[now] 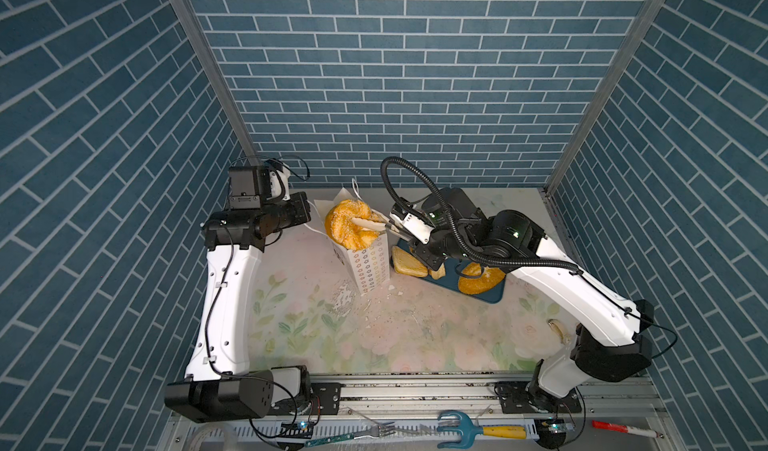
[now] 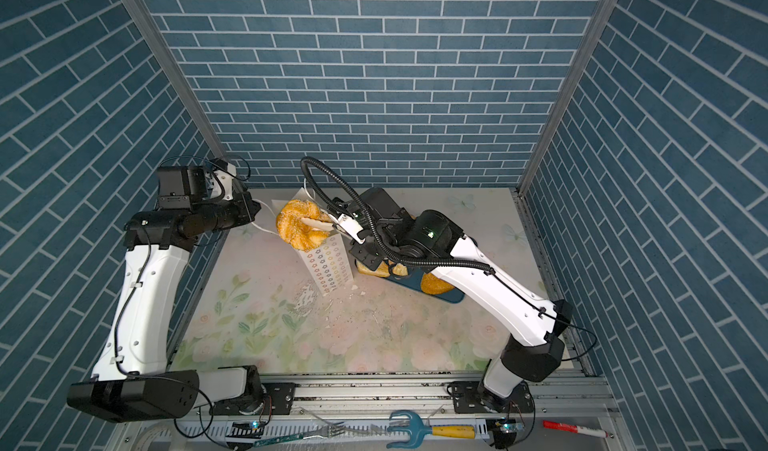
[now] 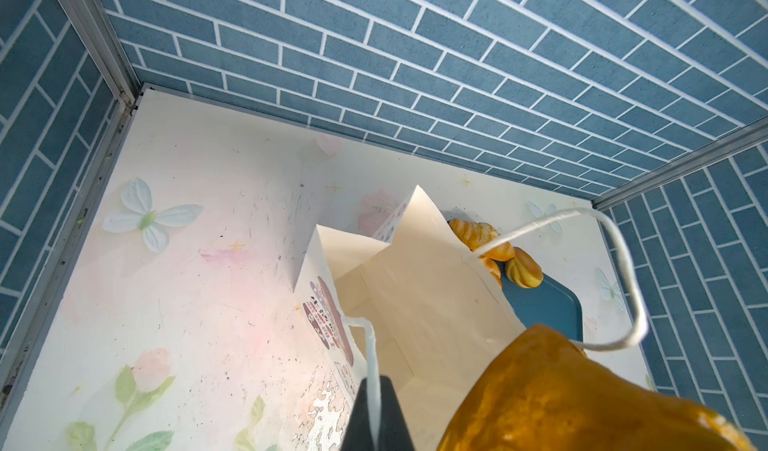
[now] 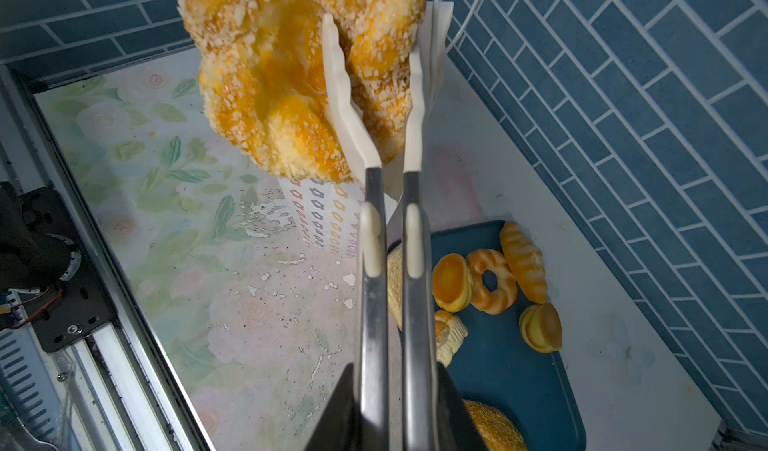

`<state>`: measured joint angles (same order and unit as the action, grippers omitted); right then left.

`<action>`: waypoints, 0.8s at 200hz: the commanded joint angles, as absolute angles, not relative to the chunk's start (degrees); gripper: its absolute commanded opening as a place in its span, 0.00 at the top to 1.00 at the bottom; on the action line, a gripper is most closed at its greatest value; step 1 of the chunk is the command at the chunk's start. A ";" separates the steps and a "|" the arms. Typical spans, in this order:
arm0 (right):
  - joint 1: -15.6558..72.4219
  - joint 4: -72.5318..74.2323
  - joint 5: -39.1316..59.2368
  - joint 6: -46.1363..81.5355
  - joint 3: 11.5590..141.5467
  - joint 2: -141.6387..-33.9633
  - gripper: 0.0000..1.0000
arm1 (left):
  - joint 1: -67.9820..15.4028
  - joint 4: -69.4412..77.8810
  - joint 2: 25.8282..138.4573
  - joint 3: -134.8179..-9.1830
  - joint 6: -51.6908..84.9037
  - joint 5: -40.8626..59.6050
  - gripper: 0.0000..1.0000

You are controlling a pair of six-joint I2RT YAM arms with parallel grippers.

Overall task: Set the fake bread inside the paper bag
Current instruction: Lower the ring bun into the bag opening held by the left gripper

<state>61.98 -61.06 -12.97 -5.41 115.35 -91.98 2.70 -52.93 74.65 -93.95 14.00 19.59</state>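
paper bag [image 1: 370, 268] handle [image 3: 372, 357] gripped by left claw [image 3: 376, 390]; tongs [image 4: 374, 203] clamped in right claw [image 4: 390, 411], sugared wreath [image 1: 345, 224] pinched at bag mouth. Should be tilted edge-on, lowered before release.

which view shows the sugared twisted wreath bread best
The right wrist view: the sugared twisted wreath bread shows close up in its upper left part, clamped in white-tipped metal tongs. Both top views show it small, at the top of the white paper bag. The left wrist view shows only a blurred orange lump, probably it.
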 commanded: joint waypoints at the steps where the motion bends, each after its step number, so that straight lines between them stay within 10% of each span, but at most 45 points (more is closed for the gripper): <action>1: 61.59 -60.63 -17.43 -5.03 118.18 -91.17 0.95 | 2.56 -53.87 75.15 -95.60 12.99 19.98 0.99; 160: 60.86 -63.92 -10.77 -5.36 126.59 -99.89 0.90 | 2.55 -53.46 75.59 -94.97 13.36 21.32 1.00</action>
<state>61.06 -64.03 -12.19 -4.95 123.81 -98.91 2.70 -52.90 75.83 -94.59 13.56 20.86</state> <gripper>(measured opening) 0.269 0.051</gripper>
